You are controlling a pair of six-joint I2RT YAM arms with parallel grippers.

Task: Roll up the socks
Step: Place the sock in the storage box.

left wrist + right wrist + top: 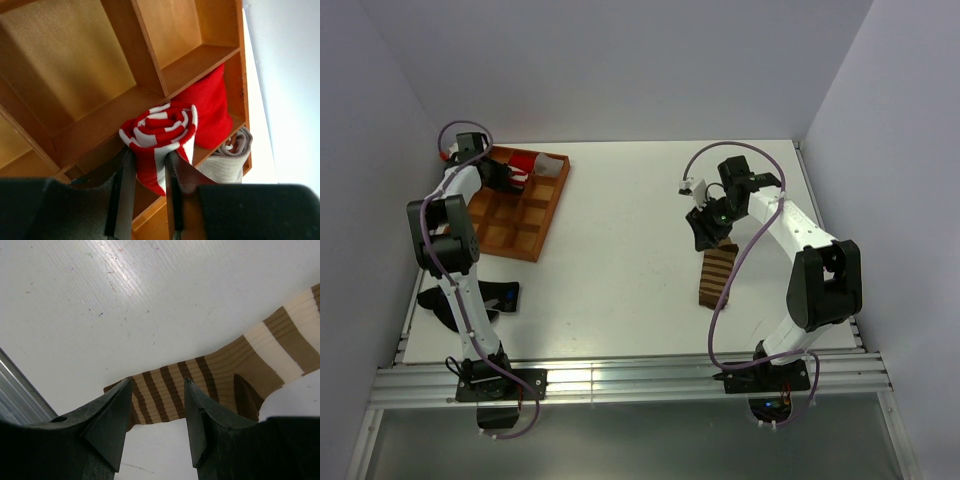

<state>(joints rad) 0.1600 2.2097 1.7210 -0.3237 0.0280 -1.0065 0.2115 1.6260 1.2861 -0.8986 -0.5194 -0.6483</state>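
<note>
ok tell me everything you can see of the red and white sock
The red-and-white sock is soft knit fabric in broad red and white stripes, rolled into a tight spiral whose end faces the left wrist camera. Below the spiral is the side of the roll. The left pincer is shut on it, a finger on either side. It sits over the dividers of the wooden tray, in front of a red cloth; whether it touches the wood is unclear.

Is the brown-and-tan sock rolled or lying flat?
Flat. The brown-and-tan sock lies spread on the table, stripes visible along its length, no coil.
</note>
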